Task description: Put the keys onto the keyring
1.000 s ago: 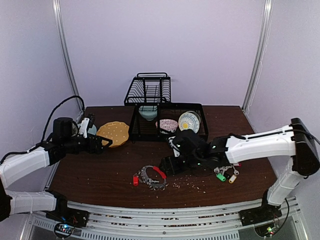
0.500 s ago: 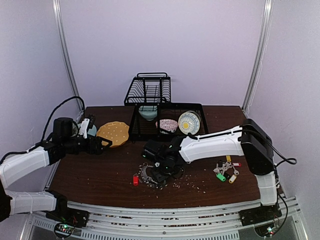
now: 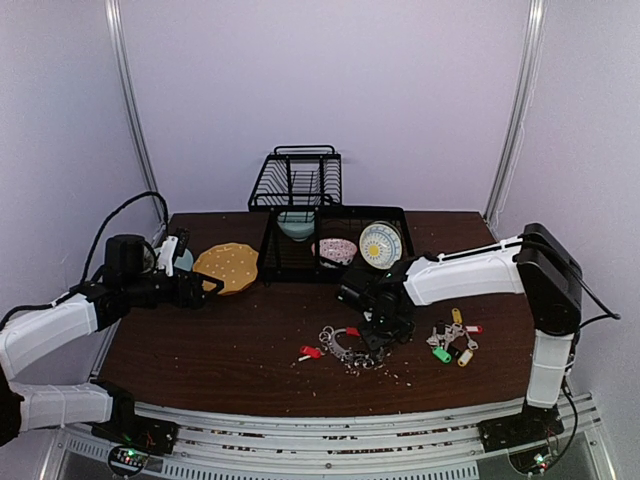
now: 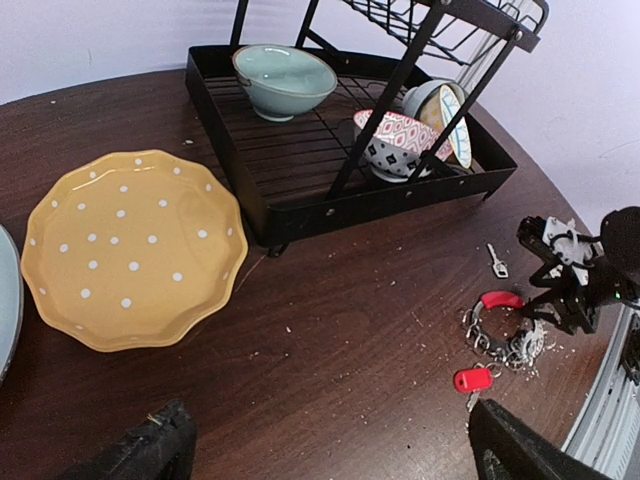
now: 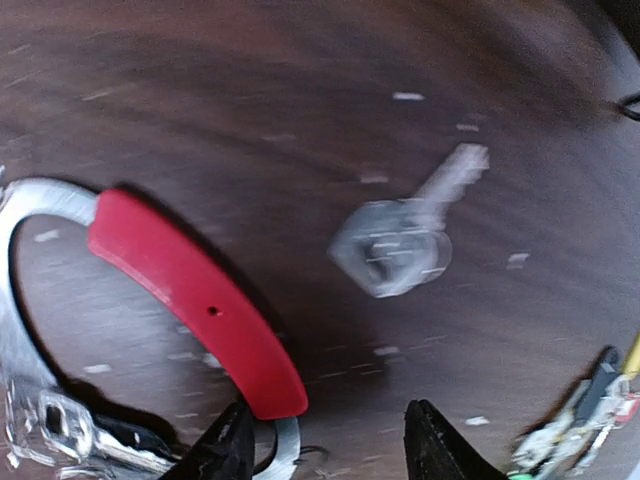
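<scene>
Inspector: Left side of the table (image 3: 200,350)?

Clerk: Left gripper (image 3: 208,288) hovers near the left edge, jaws released wide, nothing between them. A yellow dotted plate (image 3: 227,267) lies just beside it.

Inspector: Keyring?

Clerk: The keyring (image 3: 343,342) lies flat towards the front edge, about mid-table. The keys (image 3: 352,356) fringe its near arc. A red tag (image 3: 310,352) lies just left of it.

Inspector: Right arm?

Clerk: Right gripper (image 5: 330,450) is down at the ring's right side, fingers partly apart. The red sleeve ends right at one fingertip (image 5: 232,452). Whether it is grasped, cannot tell. A lone small key (image 5: 400,238) lies just beyond. Farther right lies a bunch with green and yellow tags (image 3: 452,345).
</scene>
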Tool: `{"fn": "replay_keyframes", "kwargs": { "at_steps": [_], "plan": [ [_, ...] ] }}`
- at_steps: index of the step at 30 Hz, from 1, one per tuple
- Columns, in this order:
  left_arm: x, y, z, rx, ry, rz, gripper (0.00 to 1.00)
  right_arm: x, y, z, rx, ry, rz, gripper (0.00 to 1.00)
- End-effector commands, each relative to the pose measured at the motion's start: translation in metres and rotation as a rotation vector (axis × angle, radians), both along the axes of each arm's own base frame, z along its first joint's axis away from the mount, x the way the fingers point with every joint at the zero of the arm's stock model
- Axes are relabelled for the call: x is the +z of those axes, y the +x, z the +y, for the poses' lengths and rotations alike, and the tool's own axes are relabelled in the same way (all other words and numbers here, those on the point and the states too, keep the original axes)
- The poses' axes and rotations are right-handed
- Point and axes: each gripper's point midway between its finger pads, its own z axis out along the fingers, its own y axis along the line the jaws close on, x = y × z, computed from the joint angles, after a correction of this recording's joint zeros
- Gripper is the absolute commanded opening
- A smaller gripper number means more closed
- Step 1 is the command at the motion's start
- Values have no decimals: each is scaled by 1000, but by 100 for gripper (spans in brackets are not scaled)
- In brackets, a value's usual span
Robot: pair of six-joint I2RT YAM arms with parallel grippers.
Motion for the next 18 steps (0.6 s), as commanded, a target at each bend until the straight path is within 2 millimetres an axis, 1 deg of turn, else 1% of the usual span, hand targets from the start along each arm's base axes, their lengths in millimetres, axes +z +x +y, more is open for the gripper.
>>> {"fn": "replay_keyframes", "kwargs": {
  "at_steps": [1, 3, 4, 7, 10, 11, 13, 18],
  "plan": [
    [19, 9, -1, 3, -3, -59, 98, 10, 15, -42, 30, -162, -16, 52],
    [18, 9, -1, 4, 0, -57, 98, 25, 18, -24, 77, -130, -34, 51],
    [17, 9, -1, 5, 2, -54, 98, 35, 18, -6, 114, -86, -44, 51],
    [19, 9, -1, 0, -1, -55, 98, 52, 2, 48, 219, 83, -41, 50],
    [25, 9, 0, 6, -6, -87, 98, 58, -12, 80, 250, 216, -41, 50],
    [26, 9, 1, 11, -5, -98, 98, 57, -15, 86, 248, 257, -33, 50],
    [33, 10, 2, 18, -8, -131, 98, 48, -21, 93, 249, 311, -9, 50],
    [55, 5, 6, 32, -28, -235, 98, 24, -25, 105, 271, 316, 45, 49]
  ]
}}
